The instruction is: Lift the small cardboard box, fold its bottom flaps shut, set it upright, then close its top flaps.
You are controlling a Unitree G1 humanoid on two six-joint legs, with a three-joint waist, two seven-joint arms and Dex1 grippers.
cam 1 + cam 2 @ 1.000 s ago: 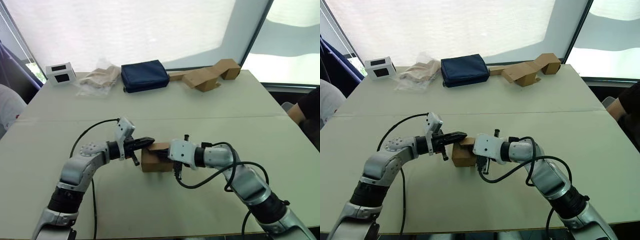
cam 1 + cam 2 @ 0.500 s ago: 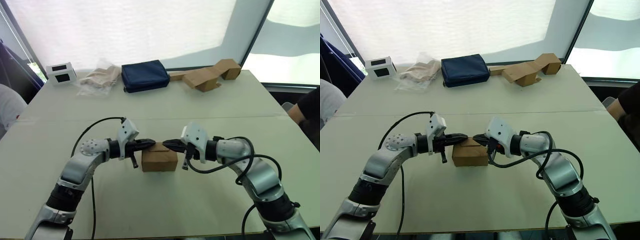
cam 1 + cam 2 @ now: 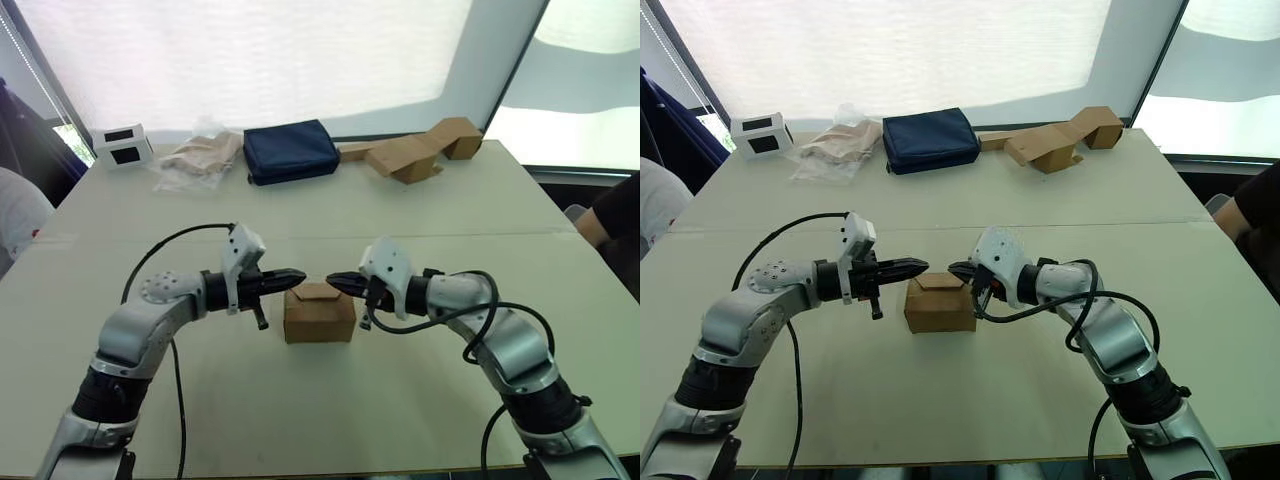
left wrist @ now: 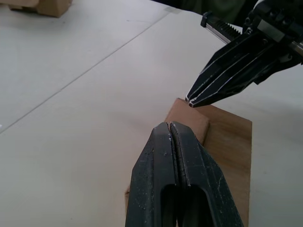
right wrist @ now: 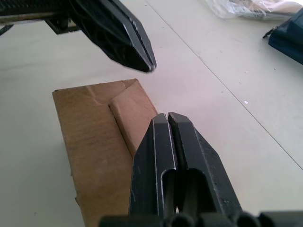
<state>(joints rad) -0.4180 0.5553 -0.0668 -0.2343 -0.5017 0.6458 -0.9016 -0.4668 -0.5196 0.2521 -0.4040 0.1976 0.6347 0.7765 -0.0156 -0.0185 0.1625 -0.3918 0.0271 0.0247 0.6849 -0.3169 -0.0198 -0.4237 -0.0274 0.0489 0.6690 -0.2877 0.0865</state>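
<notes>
Cardboard box point(image 3: 319, 313) between pinched jaws

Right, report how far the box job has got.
Looks nearly done: the small cardboard box stands upright on the table, and its top flaps lie folded flat across the top. Both the left gripper and the right gripper are shut, level with the top edge, holding nothing. The bottom is hidden, so unconfirmed.

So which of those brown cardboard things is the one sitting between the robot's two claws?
The small cardboard box near the table's front, standing alone with flaps folded over its top. The bigger bent cardboard pieces lie at the far edge.
</notes>
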